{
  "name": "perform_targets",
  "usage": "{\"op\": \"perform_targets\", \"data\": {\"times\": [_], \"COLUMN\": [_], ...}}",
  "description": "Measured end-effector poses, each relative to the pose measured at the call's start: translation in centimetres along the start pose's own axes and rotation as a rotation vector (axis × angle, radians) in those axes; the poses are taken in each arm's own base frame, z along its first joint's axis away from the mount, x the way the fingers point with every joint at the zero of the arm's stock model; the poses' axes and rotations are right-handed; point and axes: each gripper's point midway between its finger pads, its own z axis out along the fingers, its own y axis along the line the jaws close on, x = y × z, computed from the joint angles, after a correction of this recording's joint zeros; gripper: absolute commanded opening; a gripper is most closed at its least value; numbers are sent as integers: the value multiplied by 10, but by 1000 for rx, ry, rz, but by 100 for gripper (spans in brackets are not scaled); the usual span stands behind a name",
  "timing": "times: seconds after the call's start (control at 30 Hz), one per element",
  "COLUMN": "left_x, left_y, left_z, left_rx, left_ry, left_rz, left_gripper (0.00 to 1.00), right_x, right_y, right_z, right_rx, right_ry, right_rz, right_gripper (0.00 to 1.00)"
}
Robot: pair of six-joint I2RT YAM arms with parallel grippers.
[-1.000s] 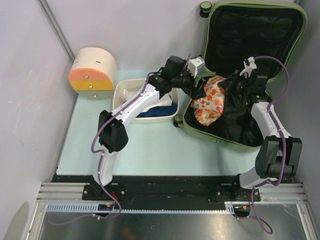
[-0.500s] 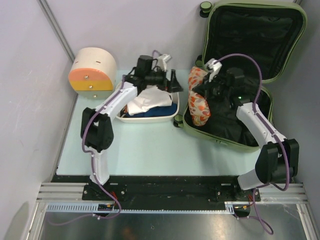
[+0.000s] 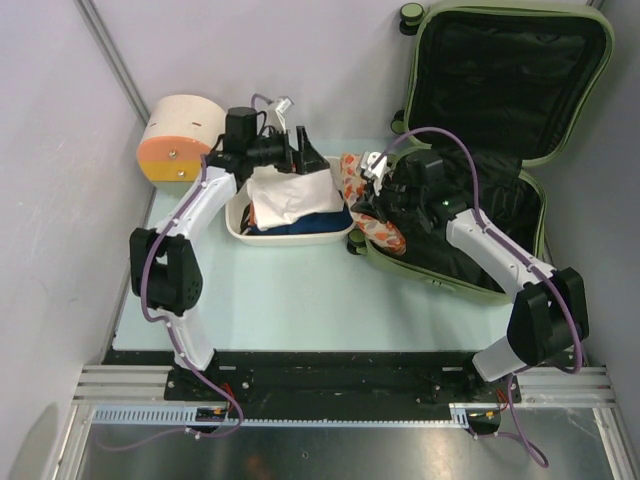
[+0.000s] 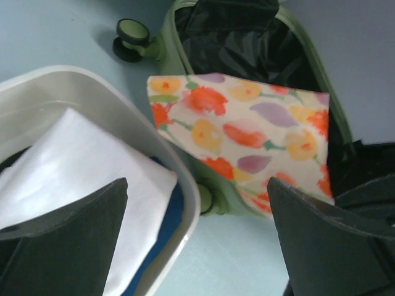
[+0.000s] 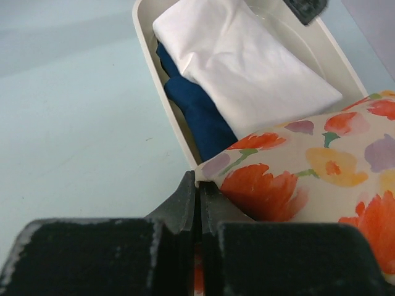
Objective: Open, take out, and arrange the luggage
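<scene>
The luggage (image 3: 500,70), an olive-green suitcase, lies open at the right with its black-lined lid up against the back wall. My right gripper (image 3: 372,195) is shut on the corner of a floral cloth (image 3: 362,212), which hangs over the suitcase's left rim beside the white tub (image 3: 290,238). The right wrist view shows the jaws (image 5: 199,203) pinching the floral cloth (image 5: 308,166). My left gripper (image 3: 300,150) stands open over the tub's back edge with nothing in it. In its wrist view the left gripper (image 4: 197,246) frames the tub rim (image 4: 154,135) and the suitcase (image 4: 241,43).
The tub holds a folded white cloth (image 3: 285,195) on top of a dark blue one (image 5: 197,111). A round cream drawer box (image 3: 185,140) with an orange front stands at the back left. Grey walls close in the left and right sides.
My right gripper has carried the floral cloth left, out of the suitcase to its left rim near the tub. The left arm has swung left and back, staying open.
</scene>
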Motion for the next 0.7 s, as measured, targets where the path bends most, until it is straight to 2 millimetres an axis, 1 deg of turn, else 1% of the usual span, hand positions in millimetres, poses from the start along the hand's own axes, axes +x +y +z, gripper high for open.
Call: {"op": "perform_targets", "data": {"times": [0.1, 0.27, 0.3, 0.33, 0.37, 0.47, 0.53, 0.63, 0.7], "left_x": [9, 39, 45, 50, 55, 59, 58, 59, 62], "left_y": [-9, -13, -13, -14, -14, -16, -18, -19, -16], "left_z": [5, 12, 13, 13, 13, 14, 14, 15, 18], "left_rx": [18, 17, 16, 17, 18, 29, 39, 47, 46], "left_ry": [19, 81, 94, 106, 118, 128, 126, 127, 130], "left_rz": [-80, -286, -325, -361, -395, -449, -464, -486, -502], "left_gripper": [100, 100, 100, 100, 100, 100, 100, 100, 100], "right_x": [3, 14, 17, 21, 25, 46, 59, 68, 70], "right_y": [8, 31, 34, 36, 37, 36, 35, 29, 23], "right_z": [4, 23, 26, 29, 32, 35, 34, 28, 25], "right_rx": [-27, -94, -103, -109, -113, -108, -101, -84, -66], "right_ry": [16, 67, 78, 90, 104, 171, 209, 236, 239], "right_rz": [-54, -160, -172, -181, -185, -161, -132, -100, -80], "right_gripper": [0, 0, 4, 11, 22, 49, 49, 50, 56]}}
